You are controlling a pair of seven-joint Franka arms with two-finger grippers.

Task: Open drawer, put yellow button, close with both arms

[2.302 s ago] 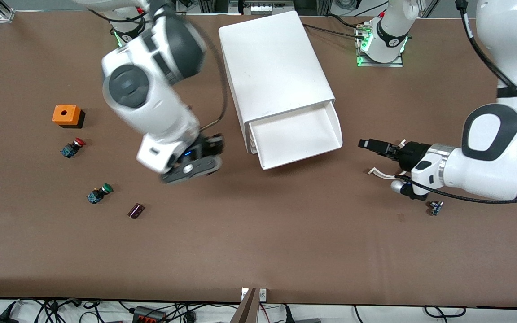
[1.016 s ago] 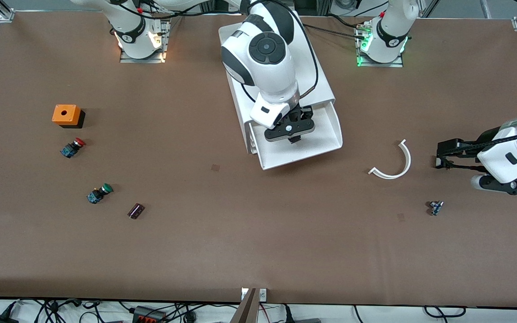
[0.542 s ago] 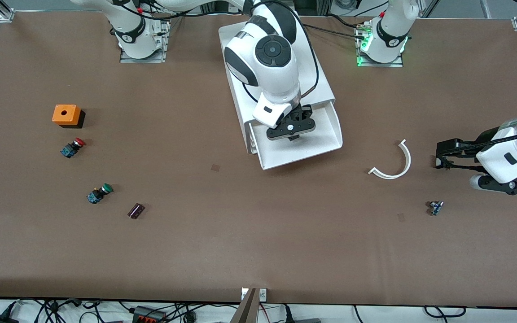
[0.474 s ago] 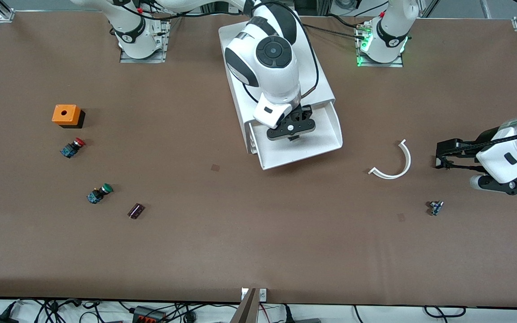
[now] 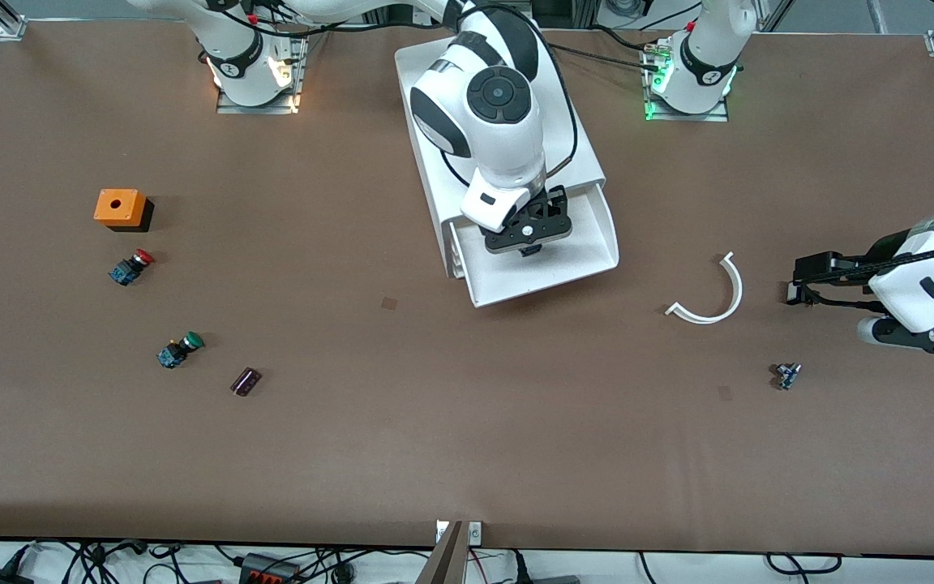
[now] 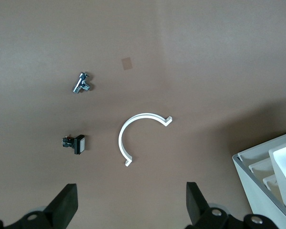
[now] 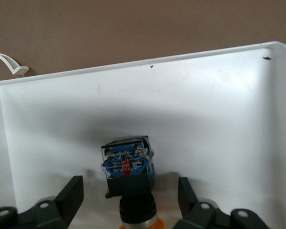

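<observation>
Yellow button between right hand's parted fingers.

**Hidden and cut-off parts**

In the front view, the yellow button is almost wholly covered by the right gripper; only a dark bit of its body is seen in the drawer. In the right wrist view its yellow cap is cut off by the picture's edge. The left arm's upper part is cut off in the front view. The small metal part is too small to be identified there.
</observation>
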